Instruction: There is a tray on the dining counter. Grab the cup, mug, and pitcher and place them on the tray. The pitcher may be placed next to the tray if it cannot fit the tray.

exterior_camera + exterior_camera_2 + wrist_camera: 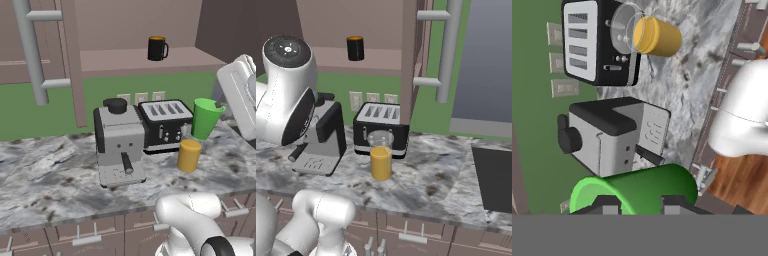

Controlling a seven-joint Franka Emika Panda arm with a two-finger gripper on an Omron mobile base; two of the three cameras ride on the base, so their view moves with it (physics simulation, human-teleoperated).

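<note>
My gripper (pixel 639 205) is shut on the green cup (pixel 637 190), which lies sideways between the finger tips in the hand view. In the left base view the cup (pixel 204 119) hangs above the countertop, right of the toaster, next to my white hand. The yellow-orange pitcher (pixel 189 155) (pixel 381 161) (pixel 657 36) stands on the marbled countertop in front of the toaster. The black mug (pixel 157 48) (pixel 355 48) sits on the brown shelf above. The tray and the dining counter are out of view.
A grey coffee machine (pixel 119 142) (pixel 612 135) and a black toaster (pixel 165 122) (pixel 381 127) stand at the back of the countertop (pixel 50 180). A dark cooktop (pixel 496 175) lies at the right. Brown cabinet fronts (pixel 85 235) run below the edge.
</note>
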